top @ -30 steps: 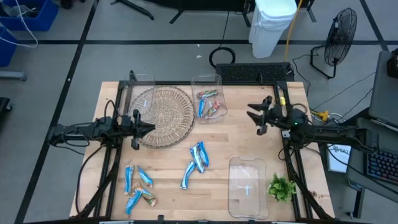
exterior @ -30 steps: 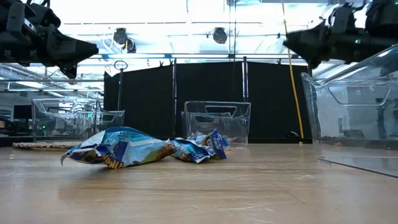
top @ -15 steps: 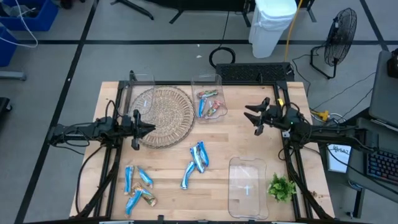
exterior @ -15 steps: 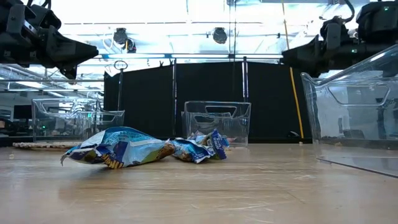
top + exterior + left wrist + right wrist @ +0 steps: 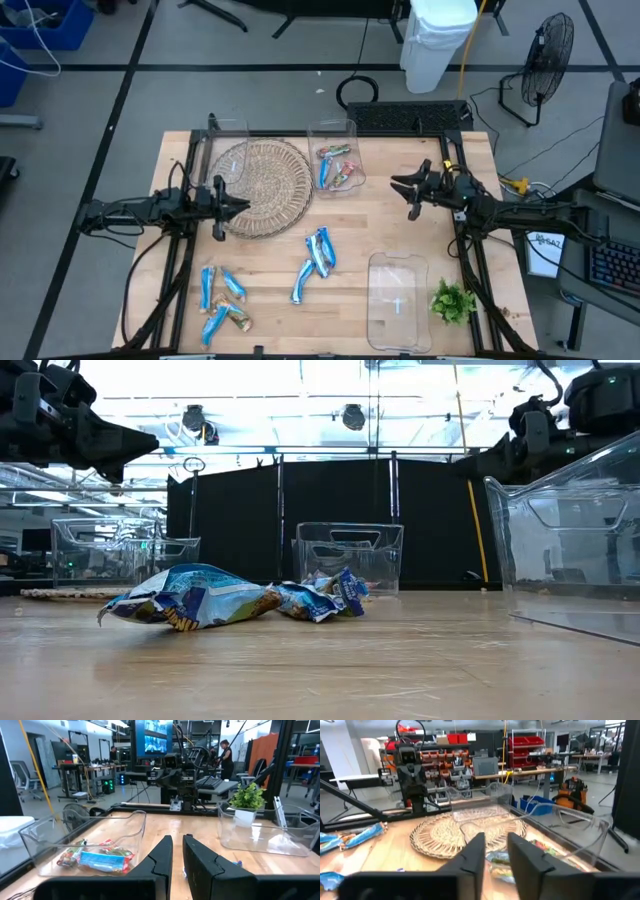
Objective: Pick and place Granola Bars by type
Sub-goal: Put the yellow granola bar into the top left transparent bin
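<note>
Granola Bars (image 5: 335,167) in bin: types unreadable.

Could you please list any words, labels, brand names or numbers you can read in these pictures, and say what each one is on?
None can be read.
Granola Bars: printing on the blue wrappers, too small and blurred.
Bars in the clear bin: wrapper print blurred.
Paper at the table's right: dark marks, illegible.
Wall screen: blurred picture, no legible text.

arms: black, slender, jointed; cables: black; jaws: dark, tapered
</note>
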`<state>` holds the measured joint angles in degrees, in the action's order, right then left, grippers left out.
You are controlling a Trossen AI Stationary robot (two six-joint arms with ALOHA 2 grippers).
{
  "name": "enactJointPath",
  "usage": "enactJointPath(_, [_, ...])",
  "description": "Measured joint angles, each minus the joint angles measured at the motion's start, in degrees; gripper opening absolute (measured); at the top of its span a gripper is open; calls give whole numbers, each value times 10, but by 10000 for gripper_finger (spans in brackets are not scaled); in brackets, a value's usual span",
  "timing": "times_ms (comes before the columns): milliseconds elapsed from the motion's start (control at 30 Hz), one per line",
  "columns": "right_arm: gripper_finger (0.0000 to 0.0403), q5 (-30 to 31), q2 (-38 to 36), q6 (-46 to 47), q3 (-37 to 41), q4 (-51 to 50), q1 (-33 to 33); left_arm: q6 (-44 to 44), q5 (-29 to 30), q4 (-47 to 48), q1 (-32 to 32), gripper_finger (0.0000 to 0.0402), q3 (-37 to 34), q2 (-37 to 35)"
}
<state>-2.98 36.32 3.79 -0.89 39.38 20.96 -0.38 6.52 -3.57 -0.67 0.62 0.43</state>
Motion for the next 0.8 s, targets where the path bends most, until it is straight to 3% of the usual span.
enactJointPath(133, [9, 0, -4, -3, 0, -19, 0, -1, 0, 0, 0, 49, 0, 0])
enactJointPath(467, [3, 33, -41, -22, 0, -34, -1, -6, 0, 7, 0, 49, 0, 0])
enactJointPath(633, [1, 72, -82, -31, 0, -84, -1, -6, 0, 9, 0, 49, 0, 0])
enactJointPath(800, [1, 74, -140, -38, 0, -126, -1, -14, 0, 15, 0, 49, 1, 0])
